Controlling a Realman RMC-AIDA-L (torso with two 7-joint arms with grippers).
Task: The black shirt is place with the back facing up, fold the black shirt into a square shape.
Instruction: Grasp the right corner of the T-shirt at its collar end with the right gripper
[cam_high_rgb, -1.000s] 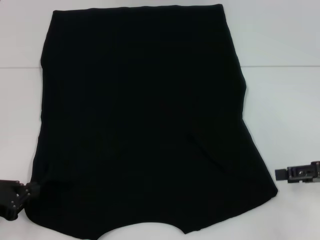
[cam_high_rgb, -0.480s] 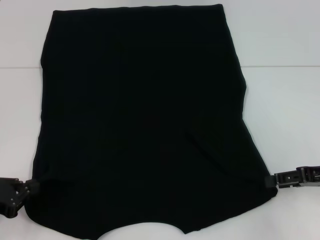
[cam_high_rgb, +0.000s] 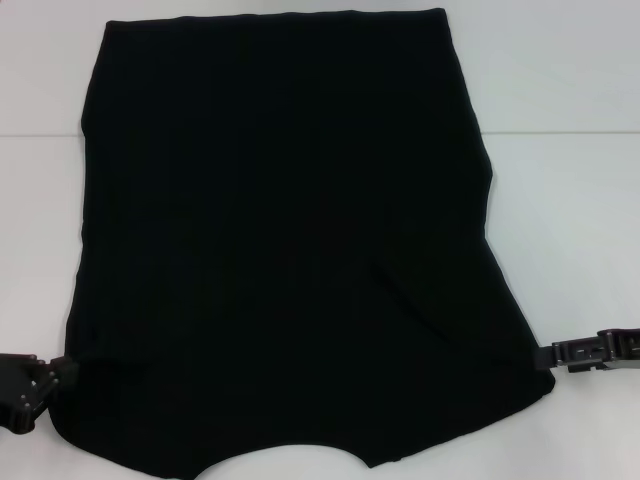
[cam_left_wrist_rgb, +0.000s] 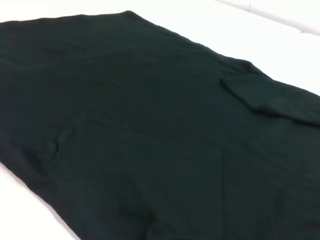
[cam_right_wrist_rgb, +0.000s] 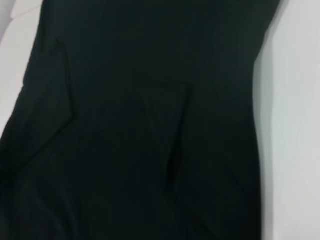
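The white table (cam_high_rgb: 560, 90) carries only the black shirt (cam_high_rgb: 285, 240), which lies flat on it and covers most of the middle. Bare white surface shows on both sides of the shirt and along its far edge. A thin seam line crosses the table.

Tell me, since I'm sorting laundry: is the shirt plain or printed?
Plain black shirt, no print visible; the head view shows it best.

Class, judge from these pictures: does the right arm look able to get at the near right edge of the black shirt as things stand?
Probably yes. The right claw sits right at the black shirt edge on the white table, with nothing between them.
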